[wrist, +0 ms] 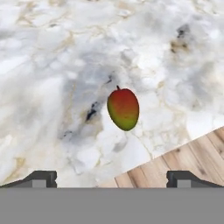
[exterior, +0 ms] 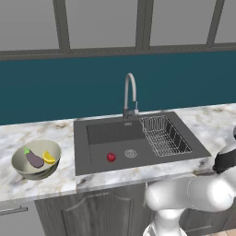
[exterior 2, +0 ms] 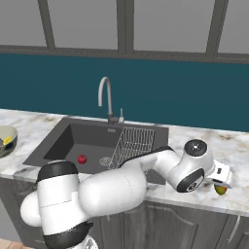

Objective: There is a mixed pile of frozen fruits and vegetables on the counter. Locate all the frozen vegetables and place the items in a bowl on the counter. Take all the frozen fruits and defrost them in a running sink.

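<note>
With the eggplant (exterior: 34,159) and yellow piece (exterior: 48,158) in the bowl (exterior: 20,167) and one red fruit (exterior: 111,157) in the sink (exterior: 97,159), the hand (wrist: 111,178) hangs spread and empty above the orange-red fruit (wrist: 123,109) near the surface (wrist: 48,74) edge, apparently to grasp it.

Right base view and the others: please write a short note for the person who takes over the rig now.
Gripper: open, empty, above the red-green fruit lying on the counter right of the sink.
Done: eggplant and yellow piece are in the bowl; red fruit is in the sink.
Left: move the second fruit into the sink. No water visible from the faucet.
</note>
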